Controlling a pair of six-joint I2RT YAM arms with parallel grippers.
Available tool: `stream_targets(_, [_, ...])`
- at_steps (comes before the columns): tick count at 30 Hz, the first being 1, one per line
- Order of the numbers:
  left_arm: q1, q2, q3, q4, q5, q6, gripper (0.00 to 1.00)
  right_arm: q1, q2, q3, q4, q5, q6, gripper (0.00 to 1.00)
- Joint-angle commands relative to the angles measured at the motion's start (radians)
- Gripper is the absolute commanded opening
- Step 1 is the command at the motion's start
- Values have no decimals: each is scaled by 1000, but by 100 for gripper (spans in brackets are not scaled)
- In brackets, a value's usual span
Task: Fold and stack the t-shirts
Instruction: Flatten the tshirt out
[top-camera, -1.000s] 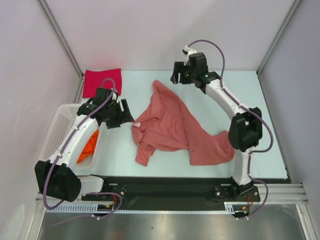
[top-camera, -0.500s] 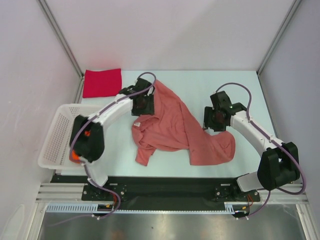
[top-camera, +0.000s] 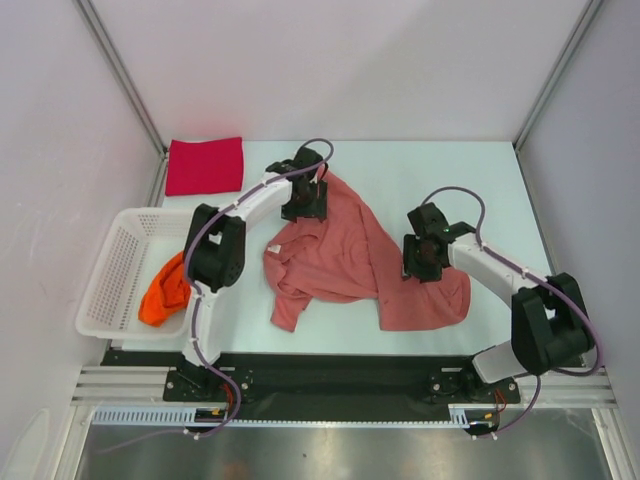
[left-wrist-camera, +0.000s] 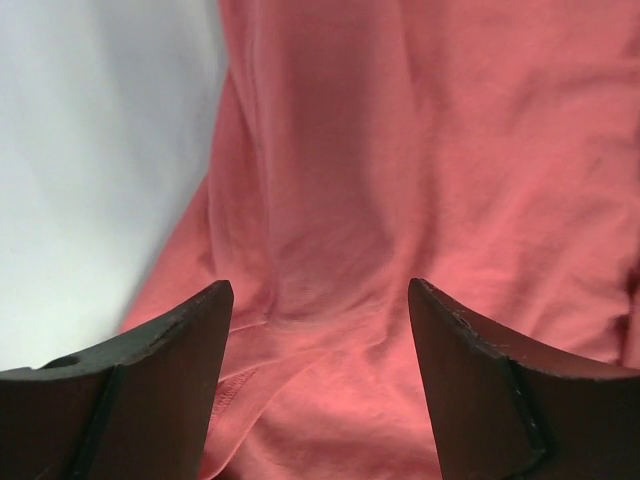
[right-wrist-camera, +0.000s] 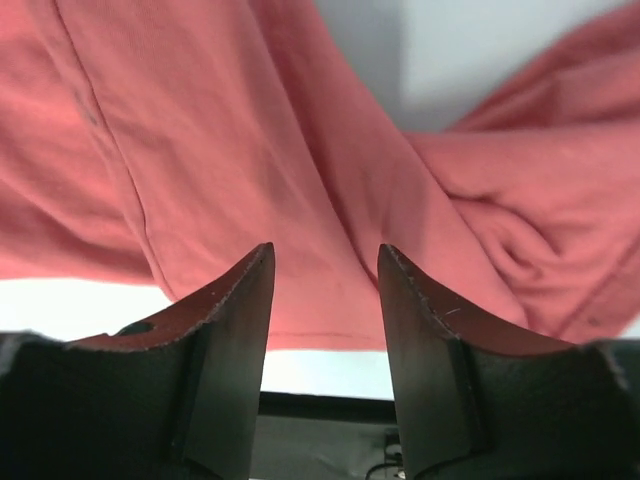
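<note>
"Where are your claws?"

"My left claw (left-wrist-camera: 320, 290) is wide open over the top edge of the pink shirt (top-camera: 340, 250). My right claw (right-wrist-camera: 325, 250) is open too, but not as wide. It is low over the shirt's right side."

"And the other shirts?"

"The red shirt (top-camera: 204, 165) lies folded in the far left corner. The orange shirt (top-camera: 165, 292) is in the white basket (top-camera: 115, 265)."

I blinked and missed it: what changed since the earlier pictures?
Both arms swung in over the salmon-pink t-shirt: left gripper to its far corner, right gripper to its right edge, both open, gripping nothing. The red t-shirt, orange t-shirt and basket stayed put.
</note>
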Motion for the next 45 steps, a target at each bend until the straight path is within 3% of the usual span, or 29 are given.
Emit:
stream_targets(1, [3, 27, 62, -6, 48, 2, 77, 25, 61, 2, 93, -7, 23, 52])
stream_targets(4, [4, 61, 67, -21, 50, 7, 74, 31, 105, 13, 106, -7, 35, 51])
stream_targets(7, [10, 89, 70, -36, 73, 27, 67, 31, 122, 22, 110, 8, 47, 43])
stream_targets(10, [18, 77, 62, -38, 85, 41, 49, 33, 111, 32, 98, 50, 49, 27])
stream_targets(11, [20, 70, 61, -33, 85, 44, 39, 30, 99, 38, 94, 65, 46, 17])
stream_targets(13, [24, 66, 71, -32, 85, 56, 27, 24, 85, 50, 72, 79, 41, 9])
stream_targets(14, [26, 63, 79, -38, 85, 70, 12, 21, 76, 59, 60, 85, 41, 4])
stream_targets(16, [30, 37, 110, -56, 75, 76, 0, 10, 42, 100, 11, 102, 28, 0])
stream_targets(19, [35, -24, 147, -96, 39, 62, 0, -1, -23, 180, -80, 147, 0, 0])
stream_targets(28, [35, -475, 150, -107, -24, -21, 0, -31, -269, 369, -279, 268, -77, 0])
stream_targets(35, [35, -811, 95, -60, -38, -68, 0, -38, -494, 531, -262, 383, -86, 0])
stream_targets(39, [35, -1017, -17, 23, -2, -76, 0, -38, -623, 613, -166, 378, -130, 0])
stream_targets(45, [35, -1265, -149, 184, 205, -65, 0, -38, -754, 696, -74, 395, -160, 0])
